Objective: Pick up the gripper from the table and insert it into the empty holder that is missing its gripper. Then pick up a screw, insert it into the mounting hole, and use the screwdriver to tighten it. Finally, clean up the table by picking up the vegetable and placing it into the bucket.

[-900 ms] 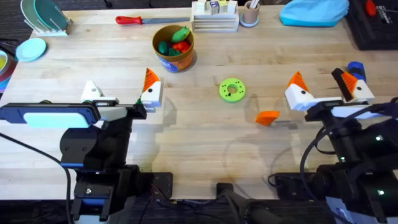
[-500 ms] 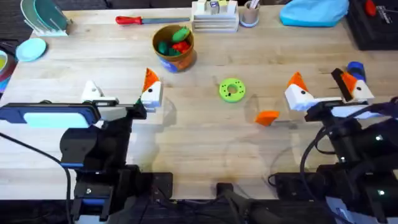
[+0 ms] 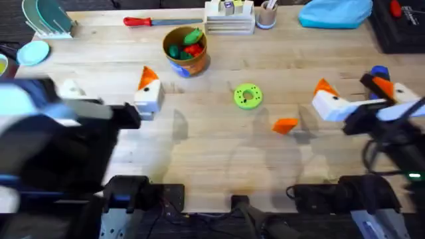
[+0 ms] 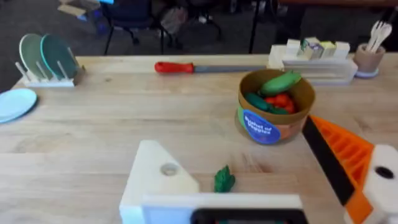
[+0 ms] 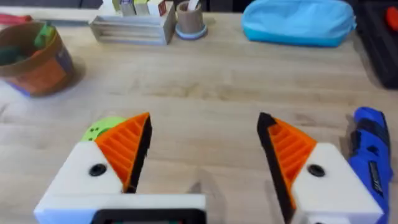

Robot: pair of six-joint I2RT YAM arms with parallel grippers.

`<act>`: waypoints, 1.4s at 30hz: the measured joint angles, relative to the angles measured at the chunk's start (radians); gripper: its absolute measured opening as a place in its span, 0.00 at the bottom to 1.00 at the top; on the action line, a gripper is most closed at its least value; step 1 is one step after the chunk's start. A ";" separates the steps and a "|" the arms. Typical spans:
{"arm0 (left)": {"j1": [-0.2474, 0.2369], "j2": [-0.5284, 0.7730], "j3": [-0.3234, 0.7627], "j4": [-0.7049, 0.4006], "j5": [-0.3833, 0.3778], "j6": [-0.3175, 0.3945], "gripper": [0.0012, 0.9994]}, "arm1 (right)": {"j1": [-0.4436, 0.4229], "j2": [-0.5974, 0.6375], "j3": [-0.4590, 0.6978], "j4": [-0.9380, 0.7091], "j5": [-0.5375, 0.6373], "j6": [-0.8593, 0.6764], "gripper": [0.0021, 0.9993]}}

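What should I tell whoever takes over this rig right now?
Left tool: open, empty; its holder lacks an orange finger. Right tool: open, empty, fully fitted. The loose orange gripper lies on the table between the arms, near the green disc. Screwdriver lies by the right tool. Vegetable is on the table near the left tool; bucket stands farther back. Done: nothing. Left: fit gripper, screw, tighten, bin vegetable. I can't spot a screw.
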 joint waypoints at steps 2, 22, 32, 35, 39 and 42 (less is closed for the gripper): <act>0.000 0.091 0.134 -0.142 -0.003 0.003 0.99 | 0.000 0.082 0.126 -0.117 -0.003 -0.003 0.99; 0.000 0.716 0.428 -0.402 0.000 0.010 0.48 | 0.000 0.410 0.464 -0.282 -0.016 -0.007 0.99; -0.045 0.634 0.431 -0.297 0.041 0.017 0.87 | 0.000 0.410 0.464 -0.283 -0.016 -0.007 0.99; -0.071 0.589 0.439 -0.232 0.098 0.014 0.99 | 0.000 0.409 0.464 -0.283 -0.016 -0.007 0.99; -0.086 0.557 0.444 -0.102 0.234 0.014 0.99 | 0.000 0.409 0.464 -0.283 -0.016 -0.007 0.99; -0.087 0.555 0.446 -0.013 0.340 0.014 0.99 | 0.000 0.410 0.464 -0.283 -0.016 -0.007 0.99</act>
